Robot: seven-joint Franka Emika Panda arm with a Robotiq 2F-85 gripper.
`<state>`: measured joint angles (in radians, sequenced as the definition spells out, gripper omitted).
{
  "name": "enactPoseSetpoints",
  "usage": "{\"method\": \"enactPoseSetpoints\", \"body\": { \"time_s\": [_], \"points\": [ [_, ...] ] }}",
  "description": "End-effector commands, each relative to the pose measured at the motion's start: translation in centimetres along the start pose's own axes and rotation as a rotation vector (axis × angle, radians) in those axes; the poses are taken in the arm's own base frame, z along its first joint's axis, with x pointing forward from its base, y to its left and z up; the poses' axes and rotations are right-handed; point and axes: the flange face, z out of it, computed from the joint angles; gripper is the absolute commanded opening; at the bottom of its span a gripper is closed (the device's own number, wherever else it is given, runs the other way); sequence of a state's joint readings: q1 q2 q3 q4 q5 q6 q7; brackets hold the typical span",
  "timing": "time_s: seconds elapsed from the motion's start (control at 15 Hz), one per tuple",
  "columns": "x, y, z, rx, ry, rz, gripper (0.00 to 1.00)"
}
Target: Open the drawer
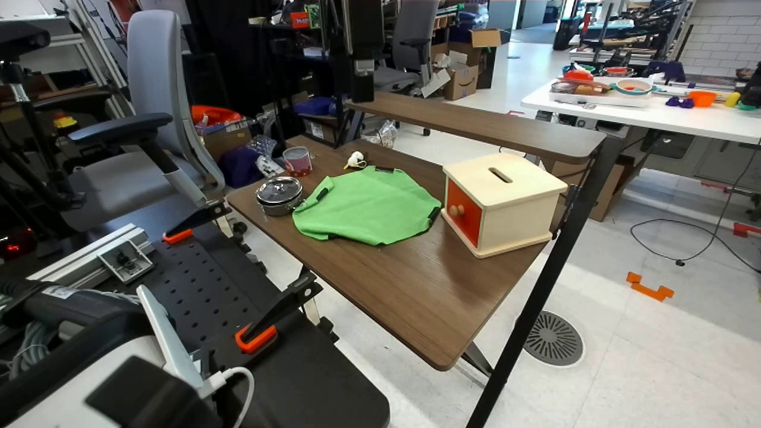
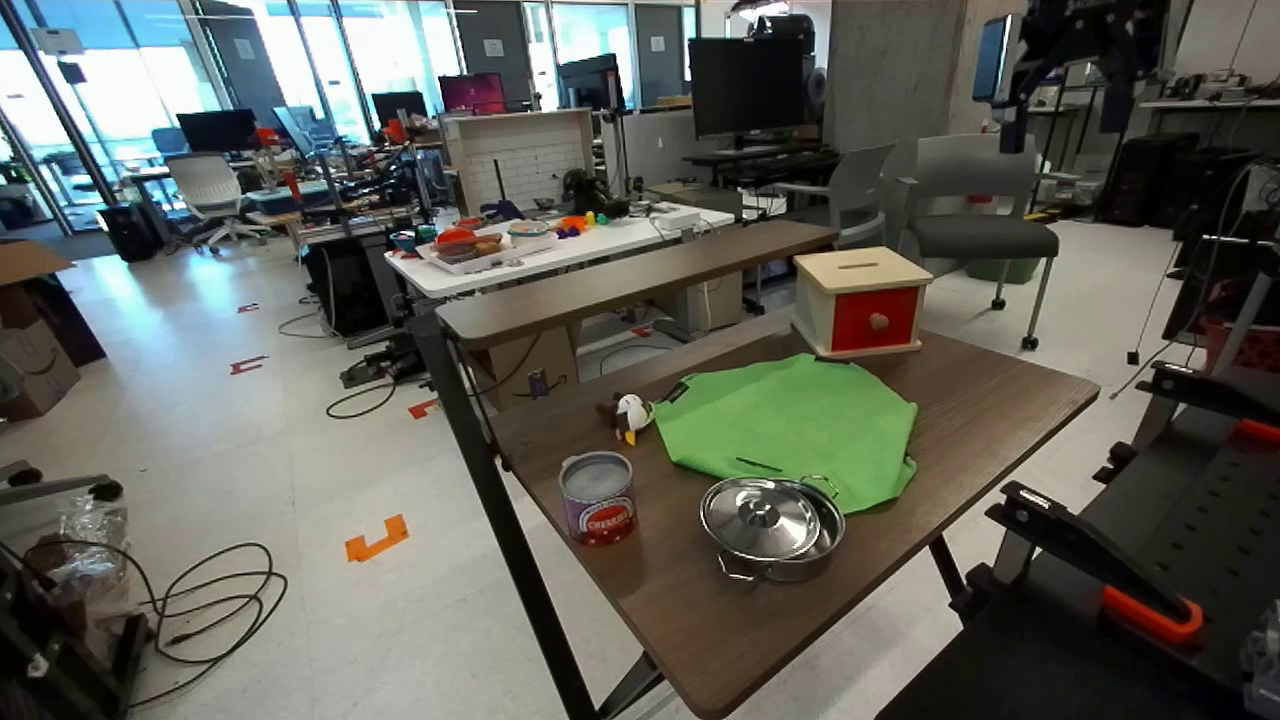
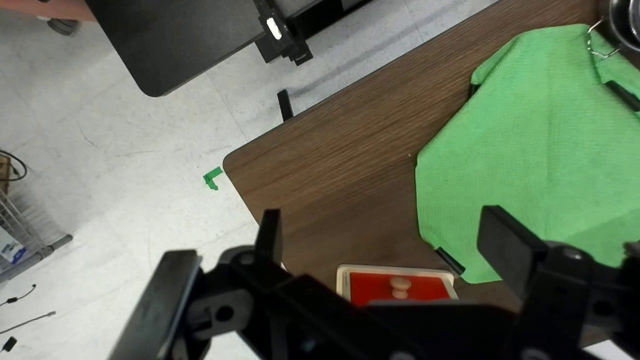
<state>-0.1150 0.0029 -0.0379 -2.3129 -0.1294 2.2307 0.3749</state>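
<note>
In an exterior view, we locate the purple-and-red can (image 2: pixel 598 500) at the left end of the brown table (image 2: pixel 1000 385), with the small brown-and-white toy (image 2: pixel 630 412) behind it. Next we find the metal pot (image 2: pixel 800 568), its lid (image 2: pixel 762 515) off-centre and one handle overlapping the green cloth (image 2: pixel 790 420). Just beyond the cloth stands the wooden box (image 2: pixel 816 298); its drawer (image 2: pixel 853 325) is fully in, with the round knob (image 2: pixel 879 322) on the red front. At far right we see the gripper (image 2: pixel 1065 130), raised well above the table. In the wrist view, we read the fingers (image 3: pixel 505 242) as spread wide; they grip nothing and touch nothing.
</note>
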Motion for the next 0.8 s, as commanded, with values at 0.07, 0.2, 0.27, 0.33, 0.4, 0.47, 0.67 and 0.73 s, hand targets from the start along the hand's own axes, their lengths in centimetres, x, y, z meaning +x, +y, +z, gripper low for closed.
{"method": "enactPoseSetpoints", "body": {
  "time_s": [0.07, 0.2, 0.27, 0.33, 0.4, 0.47, 0.67, 0.73],
  "points": [
    [0.5, -0.1, 0.5, 0.003, 0.017, -0.006, 1.0],
    [1.4, -0.1, 2.0, 0.016, 0.021, -0.019, 1.0],
    [2.1, -0.1, 3.2, 0.026, 0.033, -0.022, 1.0],
    [2.7, -0.1, 4.3, 0.034, 0.044, -0.03, 1.0],
    [3.5, -0.1, 5.6, 0.047, 0.062, -0.037, 1.0],
    [4.3, -0.2, 6.8, 0.061, 0.096, -0.053, 1.0],
    [6.2, -0.6, 10.9, 0.12, 0.122, -0.046, 1.0],
    [6.7, -0.9, 12.0, 0.134, 0.126, -0.048, 1.0]
  ]
}}
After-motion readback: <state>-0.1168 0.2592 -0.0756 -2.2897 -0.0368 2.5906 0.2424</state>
